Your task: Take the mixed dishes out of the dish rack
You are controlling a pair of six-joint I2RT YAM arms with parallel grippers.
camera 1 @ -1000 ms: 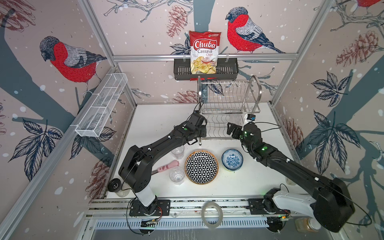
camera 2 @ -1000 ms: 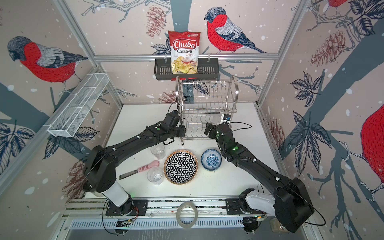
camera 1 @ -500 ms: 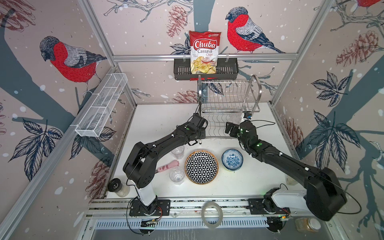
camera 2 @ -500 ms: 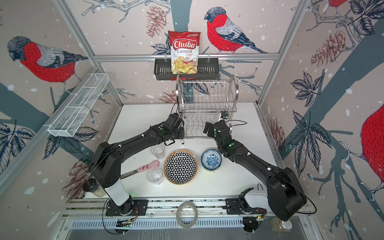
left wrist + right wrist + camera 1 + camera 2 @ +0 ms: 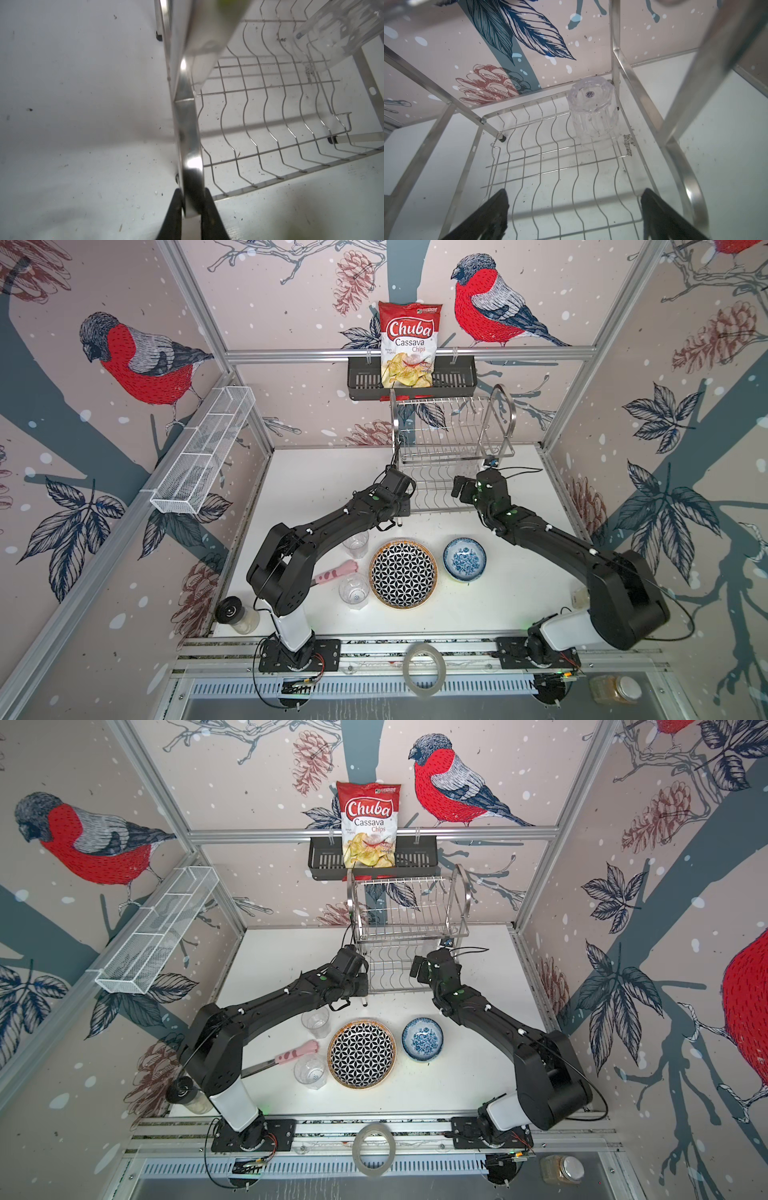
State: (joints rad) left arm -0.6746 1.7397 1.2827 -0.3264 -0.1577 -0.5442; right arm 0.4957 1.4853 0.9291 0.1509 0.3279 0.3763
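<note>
Rack (image 5: 449, 435) stands at the back of the table (image 5: 324, 477), in front of the wall basket (image 5: 411, 379). Left gripper (image 5: 192, 199) is clenched on the rack's flat steel side band near its foot, with a black finger (image 5: 174, 209) pressed to each face of the strip. Right gripper (image 5: 575, 194) is released, its fingers spread wide over the front of the lower shelf and gripping nothing. One glass (image 5: 593, 116) sits upside down in the far corner of that shelf, just beside the corner post.

Already out on the table, in front of the rack, is a second glass (image 5: 355, 543) near the left arm. A third (image 5: 354, 591) stands nearer the front edge, the plate (image 5: 403, 574) just beside both. The bowl (image 5: 464, 560) lies close by the plate. The utensil (image 5: 334, 574) lies between the two glasses, its far end hidden under the left arm.
</note>
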